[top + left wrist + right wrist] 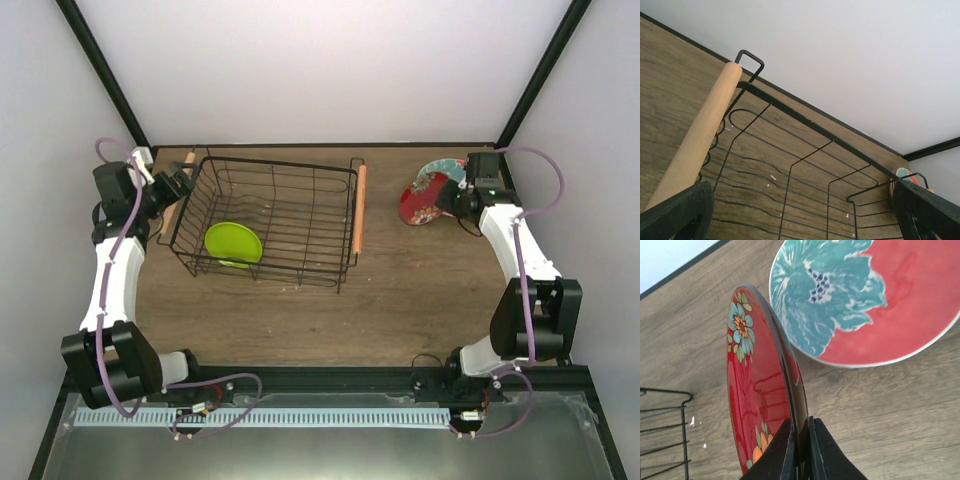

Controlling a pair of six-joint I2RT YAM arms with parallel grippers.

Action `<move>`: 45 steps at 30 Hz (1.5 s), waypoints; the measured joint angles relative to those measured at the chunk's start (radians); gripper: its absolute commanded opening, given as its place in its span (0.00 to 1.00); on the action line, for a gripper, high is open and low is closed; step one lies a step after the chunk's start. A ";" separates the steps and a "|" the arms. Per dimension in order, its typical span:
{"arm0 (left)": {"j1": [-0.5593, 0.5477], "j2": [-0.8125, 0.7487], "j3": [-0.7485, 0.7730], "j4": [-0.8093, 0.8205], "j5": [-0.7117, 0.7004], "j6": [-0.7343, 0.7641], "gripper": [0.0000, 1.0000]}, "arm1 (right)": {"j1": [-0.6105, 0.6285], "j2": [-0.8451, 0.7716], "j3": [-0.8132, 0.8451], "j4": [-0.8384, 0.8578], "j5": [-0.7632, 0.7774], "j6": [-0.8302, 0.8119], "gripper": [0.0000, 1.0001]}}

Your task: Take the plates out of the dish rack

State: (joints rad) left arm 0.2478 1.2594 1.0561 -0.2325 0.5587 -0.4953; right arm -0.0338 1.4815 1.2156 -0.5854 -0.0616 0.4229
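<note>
One plate sat in the dish rack point(280, 163): the lime green plate point(233, 243), in its near-left part, on the left arm's side. Right gripper point(801, 430) was pinching the small red patterned plate point(755, 390) by its rim, with the plate on edge over the far right of the table point(420, 290). The red-rimmed teal plate point(880, 305) lay flat just beside it, on the side away from the rack. Set-down probably meant tipping that way, onto or next to it. Left gripper point(178, 186) was spread wide by the rack's left wooden handle point(700, 135), holding nothing. It was the nearer arm for the lime plate.
</note>
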 measured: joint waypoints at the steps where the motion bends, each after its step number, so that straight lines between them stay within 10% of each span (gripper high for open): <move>1: 0.000 0.000 0.000 0.000 0.000 0.000 1.00 | -0.004 0.000 -0.010 0.006 -0.020 0.000 0.01; 21: -0.001 0.002 0.000 0.008 0.003 0.001 1.00 | -0.006 0.085 -0.215 0.055 -0.266 -0.018 0.02; 30: -0.002 0.002 0.000 0.007 0.003 0.001 1.00 | -0.007 0.125 -0.239 0.067 -0.306 -0.033 0.40; 45: -0.002 0.002 0.000 0.008 0.004 0.001 1.00 | -0.007 0.139 -0.266 0.023 -0.263 -0.069 0.65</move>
State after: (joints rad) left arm 0.2459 1.2613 1.0561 -0.2249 0.5629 -0.4946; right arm -0.0406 1.6207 0.9497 -0.5629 -0.3244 0.3534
